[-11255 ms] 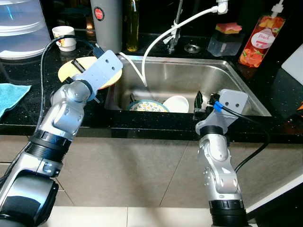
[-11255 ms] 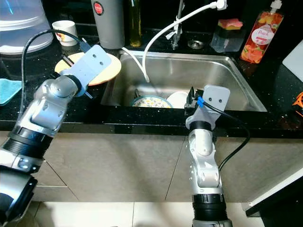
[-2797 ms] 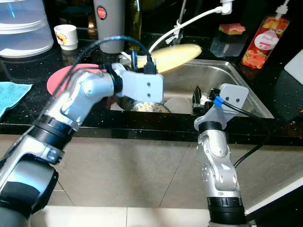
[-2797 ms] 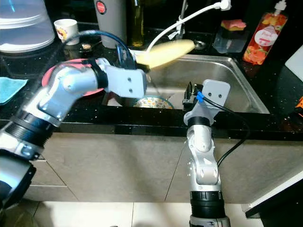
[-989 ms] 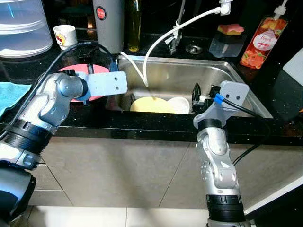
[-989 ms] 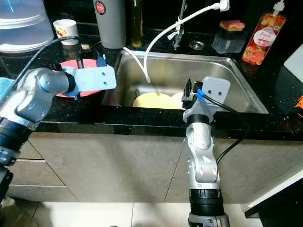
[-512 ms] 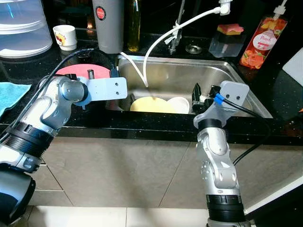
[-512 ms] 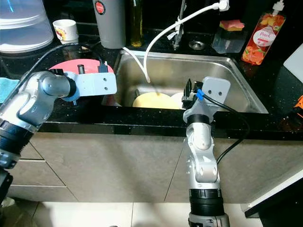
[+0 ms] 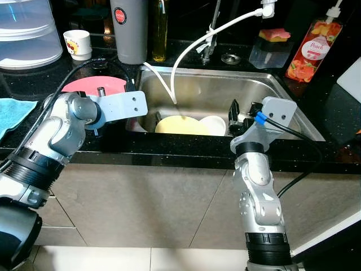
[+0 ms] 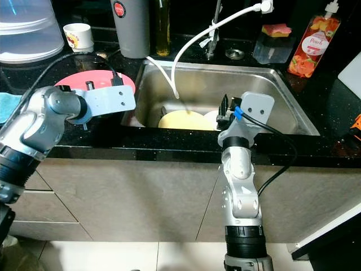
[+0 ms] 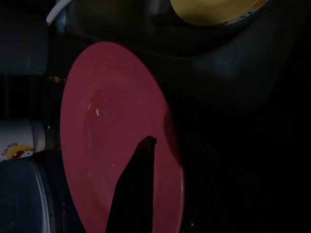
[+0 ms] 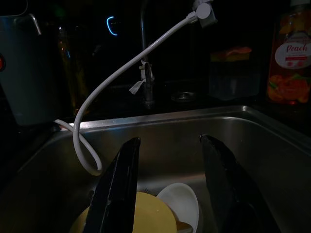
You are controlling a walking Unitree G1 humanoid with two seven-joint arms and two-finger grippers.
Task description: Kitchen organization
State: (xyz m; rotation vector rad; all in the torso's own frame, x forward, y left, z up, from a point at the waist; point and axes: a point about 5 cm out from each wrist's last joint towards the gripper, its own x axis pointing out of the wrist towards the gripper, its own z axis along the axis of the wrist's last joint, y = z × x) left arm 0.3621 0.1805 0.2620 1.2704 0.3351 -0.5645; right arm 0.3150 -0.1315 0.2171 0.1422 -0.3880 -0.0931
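My left gripper point(image 11: 138, 179) holds the pink plate point(image 9: 84, 86) by its rim; I cannot tell its opening (one finger shows). That plate is held just above the counter point(image 9: 34, 79) beside the sink point(image 9: 282, 96). My right gripper point(image 12: 167, 187) gapes empty above one yellow plate point(image 9: 177, 124) and one white bowl point(image 9: 213, 123).

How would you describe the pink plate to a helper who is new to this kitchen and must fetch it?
Start at the steel sink and move to the black counter on its left. The pink plate is held there, partly under the left end effector. It is the one pink dish; the yellow plate sits in the sink.
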